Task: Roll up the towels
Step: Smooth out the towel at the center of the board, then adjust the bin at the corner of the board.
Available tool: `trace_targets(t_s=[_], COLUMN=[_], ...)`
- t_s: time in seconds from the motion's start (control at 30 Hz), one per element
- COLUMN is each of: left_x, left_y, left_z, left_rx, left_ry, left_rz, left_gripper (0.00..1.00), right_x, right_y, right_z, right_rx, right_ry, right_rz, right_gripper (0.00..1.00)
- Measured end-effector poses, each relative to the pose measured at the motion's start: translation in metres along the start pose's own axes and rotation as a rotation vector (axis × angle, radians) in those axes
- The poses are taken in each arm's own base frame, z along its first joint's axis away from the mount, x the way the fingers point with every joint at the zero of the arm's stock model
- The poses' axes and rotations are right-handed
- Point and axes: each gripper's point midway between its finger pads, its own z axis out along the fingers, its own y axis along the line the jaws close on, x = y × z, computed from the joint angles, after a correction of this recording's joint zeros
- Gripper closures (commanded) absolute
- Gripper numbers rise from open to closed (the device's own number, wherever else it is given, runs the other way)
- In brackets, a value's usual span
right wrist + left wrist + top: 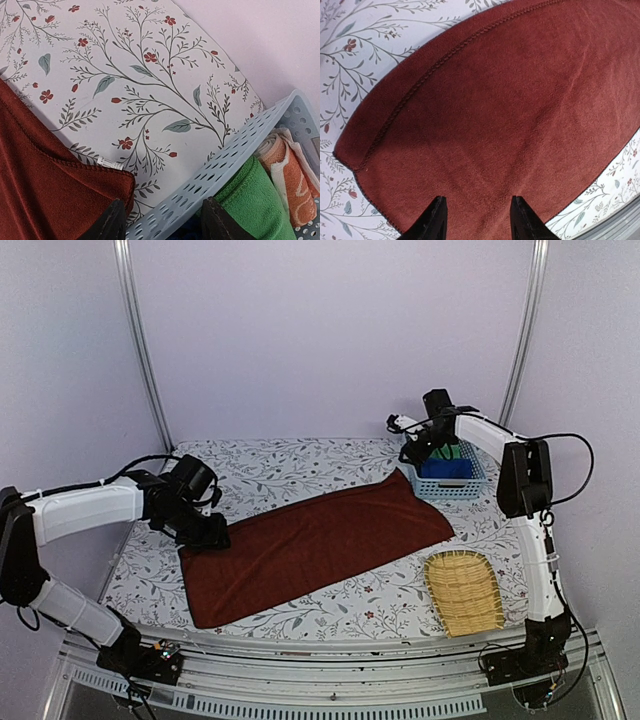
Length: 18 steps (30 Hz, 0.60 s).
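A dark red towel [315, 543] lies flat and unrolled across the middle of the floral table. My left gripper [207, 533] hovers over its left end, open and empty; in the left wrist view the towel [495, 115] fills the frame under the open gripper [478, 212]. My right gripper [413, 453] is open and empty above the rim of the blue basket [449, 486], by the towel's far right corner [60, 195]. In the right wrist view the gripper [162, 217] straddles the basket rim [220, 170].
The blue basket holds rolled towels: a green one [255, 200], an orange-and-white one [287, 165] and a blue one [446, 469]. A woven wicker tray [464, 591] lies at the front right. Metal frame posts stand at the back corners.
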Motion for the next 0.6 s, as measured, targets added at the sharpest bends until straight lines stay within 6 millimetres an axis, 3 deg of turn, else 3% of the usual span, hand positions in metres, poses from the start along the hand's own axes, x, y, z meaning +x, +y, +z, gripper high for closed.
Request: trace_targets(t_s=[0.2,0.4,0.47,0.6], left_x=[0.005,0.009,0.010,0.011], left_y=[0.001,0.003,0.003,0.004], left_z=[0.002,0.004,0.004,0.003], left_rx=[0.002,0.003,0.004,0.005], left_ry=[0.010,0.011,0.009,0.008], left_rz=[0.007,0.007,0.007,0.009], left_gripper=[0.54,0.54,0.54,0.54], right_x=[0.000,0.013,0.024,0.064], right_y=[-0.002,-0.019,-0.033,-0.065], right_z=[0.003,0.000,-0.004,-0.013], right_rx=[0.105,0.185,0.211,0.250], right_ry=[0.047,0.102,0.119,0.172], right_rz=[-0.043,-0.016,0.023,0.131], right_gripper=[0.43,0.44,0.45,0.43])
